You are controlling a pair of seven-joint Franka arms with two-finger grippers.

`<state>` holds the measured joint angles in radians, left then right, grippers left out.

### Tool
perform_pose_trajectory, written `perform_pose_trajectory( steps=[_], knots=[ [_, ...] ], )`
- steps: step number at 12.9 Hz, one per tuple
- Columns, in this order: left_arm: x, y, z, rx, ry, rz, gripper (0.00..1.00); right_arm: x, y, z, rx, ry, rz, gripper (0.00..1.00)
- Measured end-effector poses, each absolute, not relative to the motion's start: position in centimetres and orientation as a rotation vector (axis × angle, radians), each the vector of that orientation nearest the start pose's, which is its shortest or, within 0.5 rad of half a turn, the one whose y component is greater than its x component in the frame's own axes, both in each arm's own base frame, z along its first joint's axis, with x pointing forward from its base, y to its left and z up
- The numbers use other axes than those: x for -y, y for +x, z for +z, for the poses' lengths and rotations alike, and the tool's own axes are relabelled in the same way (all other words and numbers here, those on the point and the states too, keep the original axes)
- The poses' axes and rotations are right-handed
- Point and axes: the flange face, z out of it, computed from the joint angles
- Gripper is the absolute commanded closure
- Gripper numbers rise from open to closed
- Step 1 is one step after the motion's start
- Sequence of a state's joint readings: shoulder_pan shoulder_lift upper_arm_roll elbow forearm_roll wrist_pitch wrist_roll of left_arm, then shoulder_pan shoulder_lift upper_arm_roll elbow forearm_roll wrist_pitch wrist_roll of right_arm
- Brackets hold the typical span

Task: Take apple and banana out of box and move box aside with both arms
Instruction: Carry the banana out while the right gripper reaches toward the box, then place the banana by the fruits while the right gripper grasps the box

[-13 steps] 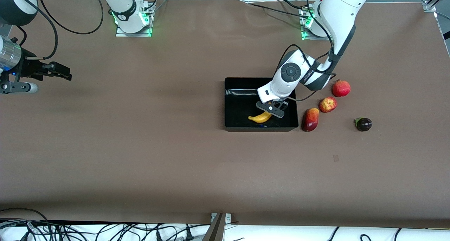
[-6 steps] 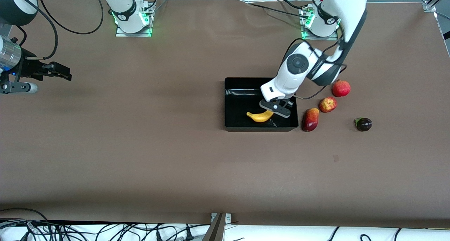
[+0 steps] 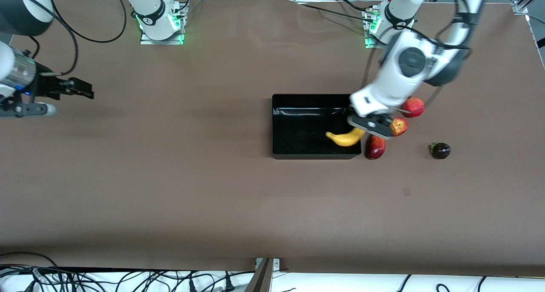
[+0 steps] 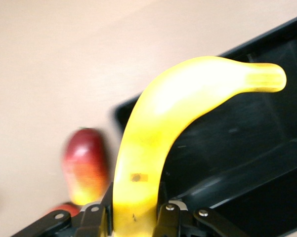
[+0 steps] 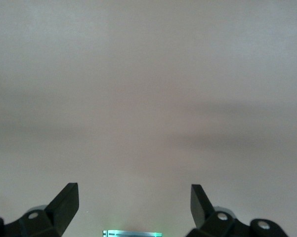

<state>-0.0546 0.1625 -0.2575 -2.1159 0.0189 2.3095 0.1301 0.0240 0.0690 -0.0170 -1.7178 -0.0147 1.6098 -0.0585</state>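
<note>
My left gripper (image 3: 365,129) is shut on the curved yellow banana (image 3: 345,138) and holds it in the air over the black box's (image 3: 298,155) wall at the left arm's end. In the left wrist view the banana (image 4: 158,128) rises from between the fingers (image 4: 96,217), with the box (image 4: 247,148) below it. The speckled red-and-yellow apple (image 3: 400,125) lies on the table beside the box, partly covered by my left gripper. My right gripper (image 3: 83,89) is open and empty, over bare table at the right arm's end; it shows open in the right wrist view (image 5: 133,202).
A red-and-yellow mango-like fruit (image 3: 375,146) lies against the box's corner and shows in the left wrist view (image 4: 85,165). A red pomegranate (image 3: 415,107) and a dark purple fruit (image 3: 440,150) lie toward the left arm's end.
My left gripper has lifted the banana from the box floor and carried it toward the left arm's end, to the box's wall. My right gripper has shifted slightly.
</note>
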Motion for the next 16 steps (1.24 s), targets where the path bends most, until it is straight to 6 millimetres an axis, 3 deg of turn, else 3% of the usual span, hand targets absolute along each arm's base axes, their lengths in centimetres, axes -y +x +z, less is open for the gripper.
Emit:
perform_pose_trajectory(
  steps=[2,4,6,9,10,11,12,14,15,16],
  knots=[
    [9.4,56.0,32.5,-0.835,-3.061,-0.013,1.00,-3.2,57.5,50.7,0.175,-3.126,0.251,0.00],
    [3.4,57.4,29.6,-0.952,-3.036,0.022,1.00,-8.2,59.2,48.7,0.223,-3.059,0.209,0.00],
    [-0.7,59.0,25.8,-1.040,-3.004,0.015,1.00,-16.0,60.8,45.5,0.176,-3.046,0.195,0.00],
    [-3.3,59.7,18.4,-1.075,-2.978,0.026,0.98,-29.3,61.0,38.8,0.089,-3.054,0.113,0.00],
    [-3.4,59.8,17.1,-1.075,-2.978,0.028,0.49,-33.5,59.9,36.7,0.067,-3.059,0.114,0.00],
    [-3.4,60.1,17.5,-1.077,-2.973,0.016,0.00,-37.2,58.5,34.9,0.050,-3.062,0.110,0.00],
    [-3.4,60.3,17.5,-1.078,-2.971,0.011,0.00,-40.2,57.2,33.2,0.045,-3.060,0.099,0.00],
    [-3.5,61.0,18.7,-1.073,-2.962,-0.021,0.00,-45.3,53.9,29.7,0.089,-3.071,0.116,0.12],
    [-3.5,61.4,20.7,-1.071,-2.958,-0.022,0.00,-47.2,52.3,28.0,0.099,-3.080,0.132,0.16],
    [-3.5,61.6,24.2,-1.063,-2.965,0.000,0.00,-48.6,51.1,26.6,0.088,-3.085,0.135,0.20]
  ],
)
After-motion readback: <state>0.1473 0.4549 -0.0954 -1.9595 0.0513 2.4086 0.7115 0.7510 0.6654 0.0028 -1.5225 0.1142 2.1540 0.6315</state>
